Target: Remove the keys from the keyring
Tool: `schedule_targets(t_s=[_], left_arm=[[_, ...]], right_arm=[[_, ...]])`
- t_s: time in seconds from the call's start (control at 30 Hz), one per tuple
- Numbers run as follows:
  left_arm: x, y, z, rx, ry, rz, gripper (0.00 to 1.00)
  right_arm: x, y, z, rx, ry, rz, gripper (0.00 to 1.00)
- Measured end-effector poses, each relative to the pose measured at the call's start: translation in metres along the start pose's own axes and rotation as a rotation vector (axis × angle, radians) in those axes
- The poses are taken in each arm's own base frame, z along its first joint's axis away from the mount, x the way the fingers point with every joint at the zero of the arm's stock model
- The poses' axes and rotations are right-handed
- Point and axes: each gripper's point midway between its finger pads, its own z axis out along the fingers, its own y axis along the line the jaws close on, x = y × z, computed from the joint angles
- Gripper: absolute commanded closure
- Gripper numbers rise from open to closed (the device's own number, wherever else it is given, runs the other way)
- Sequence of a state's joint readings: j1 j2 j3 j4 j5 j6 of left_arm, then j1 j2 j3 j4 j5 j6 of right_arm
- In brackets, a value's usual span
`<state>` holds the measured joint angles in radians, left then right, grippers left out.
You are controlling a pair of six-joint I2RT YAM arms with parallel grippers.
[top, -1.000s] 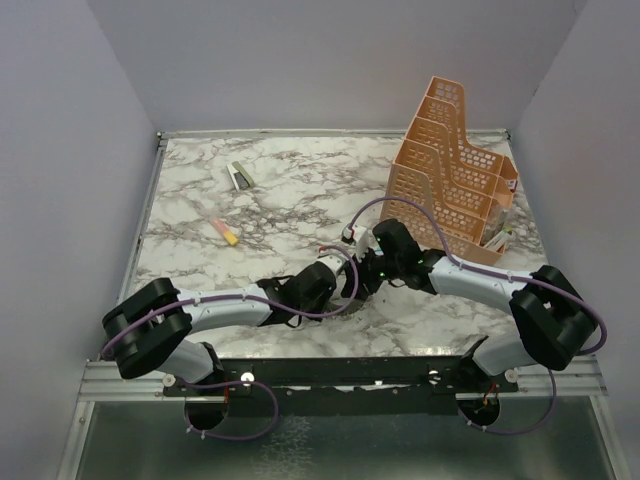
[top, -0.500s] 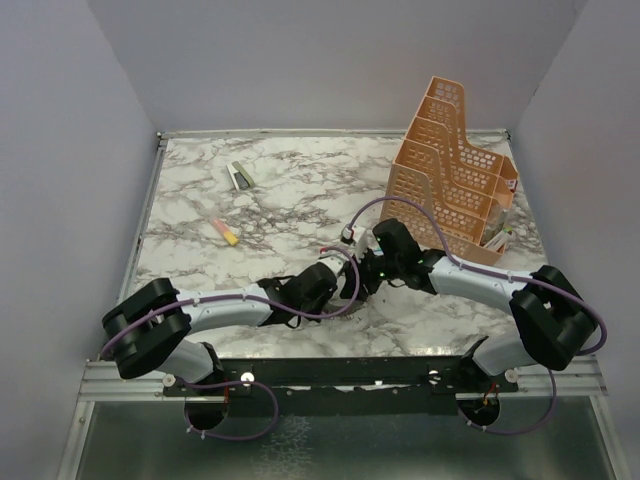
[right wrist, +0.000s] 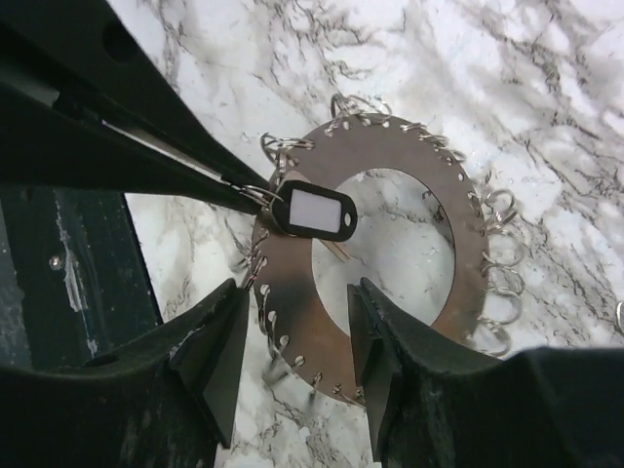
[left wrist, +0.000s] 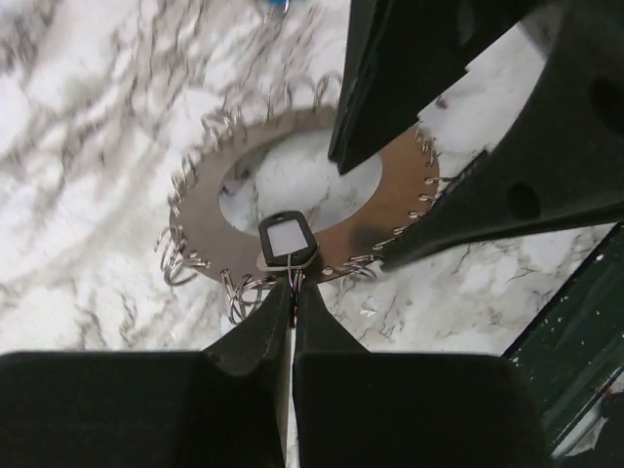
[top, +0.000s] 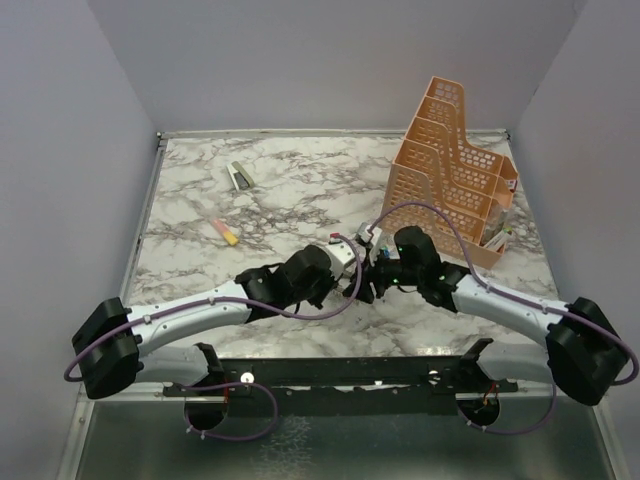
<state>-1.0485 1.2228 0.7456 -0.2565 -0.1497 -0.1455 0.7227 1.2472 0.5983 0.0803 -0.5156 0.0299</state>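
Note:
The keyring is a flat grey metal ring held up above the marble by my left gripper; it also shows in the right wrist view. Small silvery wire loops show around its rim; the keys are the tags. A black tag with a white label lies on the ring's near side. My left gripper is shut on the thin loop that carries this tag. My right gripper is open and straddles the ring's band, one finger outside the rim and one in the hole. In the top view both grippers meet and hide the ring.
An orange tiered file rack stands at the back right. A pink and yellow marker and a small green-white item lie at the back left. A blue-green tag lies just beyond the ring. The dark front rail is close in front.
Both arms have stretched out, their shoulders swinging outward. The two grippers have shifted slightly right and away from the front edge, and now cover the ring in the top view.

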Motion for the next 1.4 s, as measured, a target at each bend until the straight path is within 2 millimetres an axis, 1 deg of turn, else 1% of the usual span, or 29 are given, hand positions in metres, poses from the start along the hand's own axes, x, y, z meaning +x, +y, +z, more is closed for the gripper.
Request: schedule_targets(t_s=[0.07,0.17,0.23,0.3,0.37,0.47,0.6,0.67,0.77,0.9,1.13,1.4], left_arm=[[-0.024,-0.005,-0.008,0.036,-0.054,0.054,1.0],[-0.042,-0.01,-0.015,0.081,-0.091,0.129,1.0],[-0.051,-0.013,-0.018,0.121,-0.107,0.19,1.0],[-0.057,-0.014,-0.022,0.162,-0.113,0.244,1.0],[-0.06,-0.013,-0.025,0.196,-0.116,0.28,1.0],[-0.069,-0.007,-0.029,0.255,-0.137,0.318,1.0],[-0.07,-0.005,-0.031,0.33,-0.158,0.338,1.0],[-0.07,-0.011,-0.033,0.37,-0.17,0.346,1.0],[-0.064,-0.019,-0.037,0.426,-0.18,0.355,1.0],[-0.058,-0.025,-0.041,0.467,-0.187,0.36,1.0],[-0.06,-0.03,-0.042,0.492,-0.203,0.363,1.0],[-0.062,-0.033,-0.043,0.51,-0.216,0.36,1.0]], right_arm=[[-0.007,0.004,-0.007,-0.002,-0.04,-0.025,0.49],[-0.021,0.012,-0.02,-0.003,-0.111,-0.068,0.49],[-0.03,0.016,-0.029,-0.002,-0.163,-0.1,0.48],[-0.037,0.02,-0.038,0.004,-0.212,-0.137,0.48],[-0.045,0.023,-0.046,0.016,-0.26,-0.174,0.49],[-0.052,0.024,-0.054,0.034,-0.313,-0.212,0.49],[-0.049,0.024,-0.056,0.039,-0.341,-0.241,0.49],[-0.047,0.023,-0.055,0.04,-0.348,-0.252,0.49],[-0.048,0.022,-0.054,0.04,-0.369,-0.268,0.5],[-0.046,0.02,-0.05,0.039,-0.382,-0.286,0.5],[-0.045,0.029,-0.041,-0.037,-0.384,-0.312,0.5],[-0.046,0.037,-0.037,-0.099,-0.391,-0.331,0.49]])
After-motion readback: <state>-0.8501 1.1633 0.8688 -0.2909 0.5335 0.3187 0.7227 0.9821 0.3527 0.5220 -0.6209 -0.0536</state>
